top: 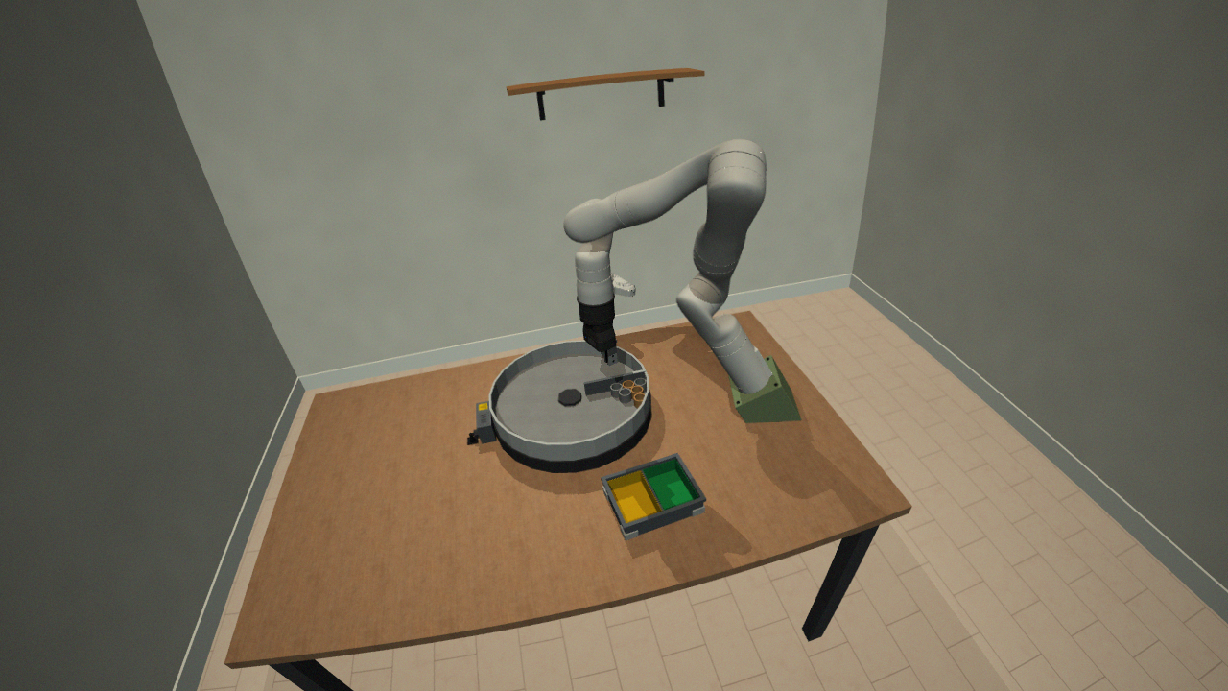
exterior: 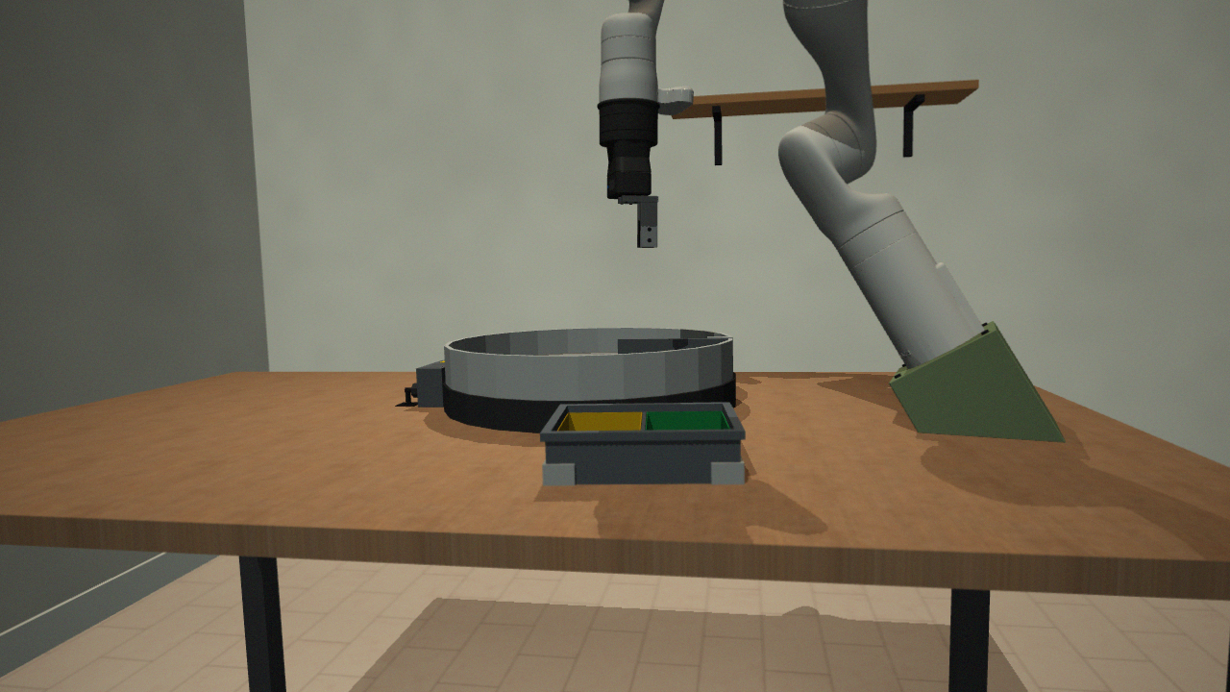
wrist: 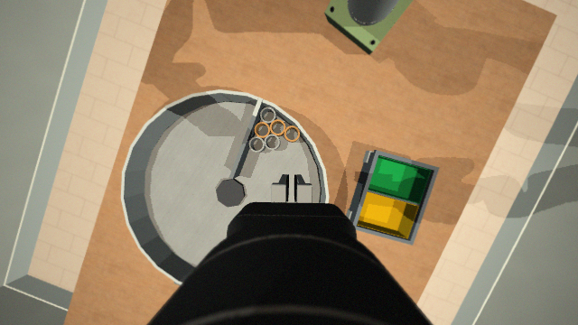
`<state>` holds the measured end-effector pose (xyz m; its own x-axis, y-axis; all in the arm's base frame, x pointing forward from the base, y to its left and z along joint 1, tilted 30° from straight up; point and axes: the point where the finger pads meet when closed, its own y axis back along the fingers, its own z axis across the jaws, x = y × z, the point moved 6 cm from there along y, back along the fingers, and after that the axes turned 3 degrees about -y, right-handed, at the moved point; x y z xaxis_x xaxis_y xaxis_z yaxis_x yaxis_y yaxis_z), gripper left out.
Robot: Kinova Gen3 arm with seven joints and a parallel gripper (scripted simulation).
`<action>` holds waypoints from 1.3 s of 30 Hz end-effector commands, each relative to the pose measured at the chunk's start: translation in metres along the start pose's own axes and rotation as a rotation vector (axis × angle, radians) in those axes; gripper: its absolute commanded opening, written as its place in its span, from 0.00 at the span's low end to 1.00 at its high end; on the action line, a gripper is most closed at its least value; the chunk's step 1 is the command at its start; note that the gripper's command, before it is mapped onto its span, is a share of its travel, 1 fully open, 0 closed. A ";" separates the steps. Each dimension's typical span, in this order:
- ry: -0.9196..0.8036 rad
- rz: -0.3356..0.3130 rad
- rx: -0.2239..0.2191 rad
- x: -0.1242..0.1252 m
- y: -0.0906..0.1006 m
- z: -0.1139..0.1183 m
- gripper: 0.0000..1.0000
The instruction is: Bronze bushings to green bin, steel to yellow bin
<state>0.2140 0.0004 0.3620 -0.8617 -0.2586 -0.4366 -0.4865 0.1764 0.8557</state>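
Three bronze bushings (top: 638, 400) (wrist: 292, 141) and three steel bushings (top: 625, 395) (wrist: 256, 151) stand packed together on the turntable (top: 566, 451) (exterior: 584, 376) (wrist: 190, 158), beside its dark divider and near the outer wall. The exterior view hides them behind that wall. My gripper (top: 609, 357) (exterior: 647, 244) (wrist: 291, 183) is high above the turntable, pointing down. Its fingers are nearly together, with a narrow gap and nothing between them. The green bin (top: 672, 487) (exterior: 688, 420) (wrist: 393, 176) and the yellow bin (top: 632, 498) (exterior: 602, 421) (wrist: 384, 212) show no bushings in the wrist view.
The divider (top: 601, 386) (wrist: 246, 151) runs from near the dark hub (top: 569, 396) (wrist: 230, 192) to the raised turntable wall. A small grey box (top: 484, 420) (exterior: 430, 386) adjoins the turntable's left side. The arm's green base (top: 767, 403) (exterior: 971, 386) stands at the right. A shelf (top: 605, 82) hangs behind.
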 end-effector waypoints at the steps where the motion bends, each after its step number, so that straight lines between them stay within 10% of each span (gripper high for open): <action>1: -0.108 0.020 0.003 0.009 -0.012 -0.008 0.27; 32: -1.155 0.016 0.015 0.045 -0.095 -0.039 0.27; 39: -1.155 0.016 0.015 0.045 -0.095 -0.039 0.27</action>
<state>0.2276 -0.0639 0.2721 -0.4862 0.7594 -0.4324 -0.4699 0.1900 0.8620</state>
